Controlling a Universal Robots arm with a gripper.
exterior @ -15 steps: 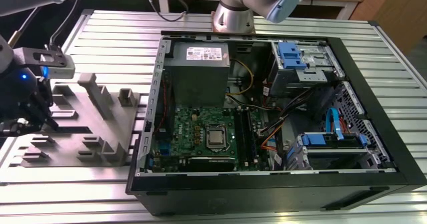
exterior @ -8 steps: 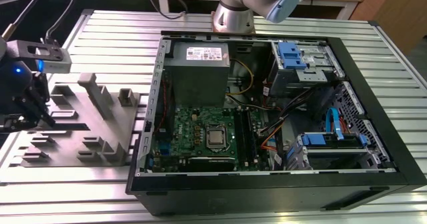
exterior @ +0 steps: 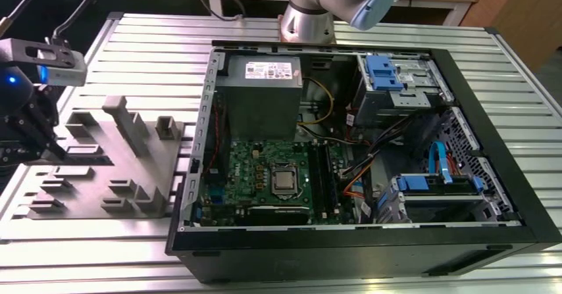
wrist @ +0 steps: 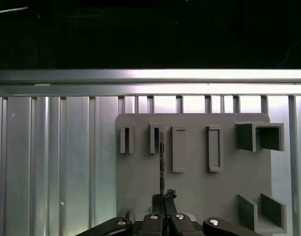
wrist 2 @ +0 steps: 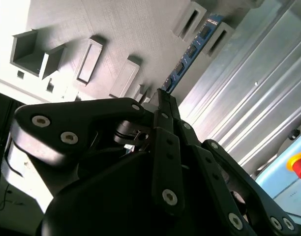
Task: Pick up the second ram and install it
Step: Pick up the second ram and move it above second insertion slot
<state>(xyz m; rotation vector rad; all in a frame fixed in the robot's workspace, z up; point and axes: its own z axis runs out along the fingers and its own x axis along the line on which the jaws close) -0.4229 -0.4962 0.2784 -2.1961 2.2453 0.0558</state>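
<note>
**Fig.** RAM pick stage, read L to R across the exterior view

**(a) Far L.** Gripper [wrist: 163, 196] sits low over the pale grey fixture [exterior: 105, 175], which lies on the slatted aluminium table [exterior: 131, 37]. In both wrist views the fingers [wrist 2: 166, 147] are drawn almost together, w/ the near end of the second ram [wrist: 162, 162] pinched between them. The stick is dark and thin, seen edge-on. It runs from the fingertips along the fixture plate, far end just beside a slotted holder block [wrist: 155, 138]. Whether it has lifted clear of the plate cannot be told.

**(b) Centre to R.** Open computer case [exterior: 351, 258] holds the green motherboard [exterior: 255, 169]. The long black memory slots [exterior: 323, 175] lie just R of the CPU socket [exterior: 283, 181], well apart from the gripper. Whether any stick sits in them is too small to tell.

**Status (judged).** Grasp at the fixture looks made, i.e. early in the task. Carry to the case and seating in a slot are not yet done
</note>
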